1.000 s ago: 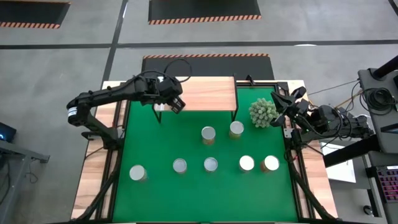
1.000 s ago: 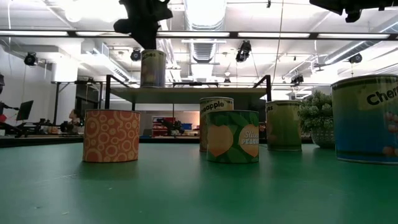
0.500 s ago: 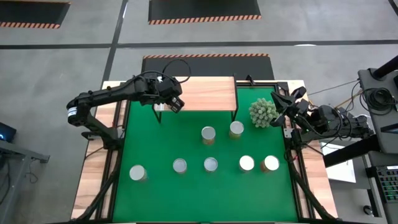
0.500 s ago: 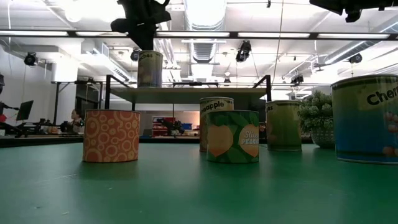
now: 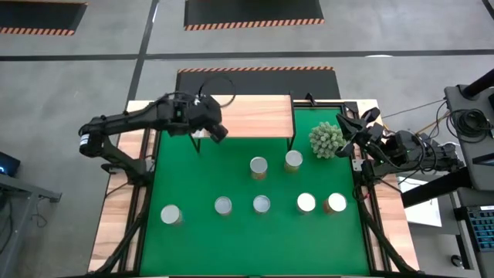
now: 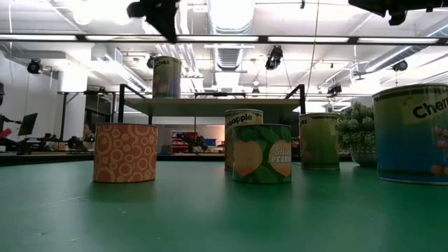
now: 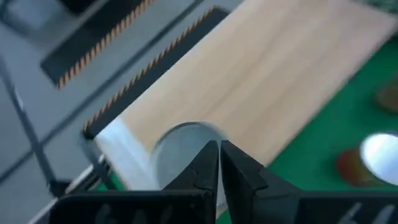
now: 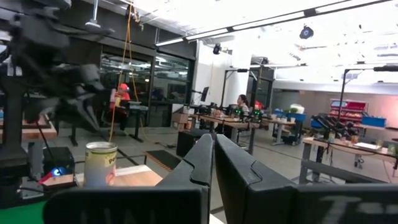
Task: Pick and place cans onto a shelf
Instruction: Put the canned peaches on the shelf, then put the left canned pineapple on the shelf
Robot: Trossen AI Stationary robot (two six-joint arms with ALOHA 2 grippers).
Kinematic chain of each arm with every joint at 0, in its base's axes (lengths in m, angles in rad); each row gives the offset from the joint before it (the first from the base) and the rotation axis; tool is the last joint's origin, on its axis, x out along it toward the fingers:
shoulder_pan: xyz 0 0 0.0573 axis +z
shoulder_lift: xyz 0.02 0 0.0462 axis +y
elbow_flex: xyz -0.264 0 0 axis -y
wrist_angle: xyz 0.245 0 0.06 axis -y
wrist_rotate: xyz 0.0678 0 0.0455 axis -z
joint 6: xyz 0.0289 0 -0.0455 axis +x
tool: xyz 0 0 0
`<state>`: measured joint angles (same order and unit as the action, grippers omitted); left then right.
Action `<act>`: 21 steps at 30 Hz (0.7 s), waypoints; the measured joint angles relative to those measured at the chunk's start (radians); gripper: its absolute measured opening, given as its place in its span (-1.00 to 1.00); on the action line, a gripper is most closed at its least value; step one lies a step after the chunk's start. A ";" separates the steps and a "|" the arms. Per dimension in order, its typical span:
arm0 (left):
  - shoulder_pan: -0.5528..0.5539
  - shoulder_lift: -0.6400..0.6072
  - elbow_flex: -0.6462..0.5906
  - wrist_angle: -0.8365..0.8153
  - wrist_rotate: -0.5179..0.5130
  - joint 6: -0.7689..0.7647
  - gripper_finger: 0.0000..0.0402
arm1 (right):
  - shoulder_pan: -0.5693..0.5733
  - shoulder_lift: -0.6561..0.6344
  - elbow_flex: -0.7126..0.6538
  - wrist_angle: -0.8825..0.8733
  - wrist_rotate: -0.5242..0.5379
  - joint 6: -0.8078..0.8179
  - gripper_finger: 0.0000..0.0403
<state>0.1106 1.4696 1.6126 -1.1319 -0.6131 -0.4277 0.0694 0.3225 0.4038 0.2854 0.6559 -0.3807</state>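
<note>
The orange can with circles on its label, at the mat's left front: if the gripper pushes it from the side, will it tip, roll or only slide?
The orange can stands upright and looks wider than tall, so it would probably slide on the green mat, not tip. Its wall looks stiff, probably metal, so it should hardly dent. If knocked onto its side, it could roll.

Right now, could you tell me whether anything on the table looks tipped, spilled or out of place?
Nothing stands out. The cans on the green mat stand upright, and one can sits upright on the shelf.
</note>
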 joint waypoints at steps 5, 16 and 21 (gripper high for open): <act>-0.189 -0.016 -0.030 0.042 -0.110 0.066 -0.99 | 0.000 0.000 0.000 0.001 -0.001 0.064 -0.96; -0.614 -0.075 -0.328 0.492 0.063 0.532 -1.00 | 0.000 0.000 0.000 -0.015 -0.007 0.224 -0.96; -0.636 -0.186 -0.544 0.833 0.081 0.640 -1.00 | 0.001 0.039 0.000 0.007 -0.262 0.331 -0.95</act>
<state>-0.5250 1.2835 1.0691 -0.2989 -0.5320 0.2123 0.0699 0.3611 0.4034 0.2921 0.3935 -0.0497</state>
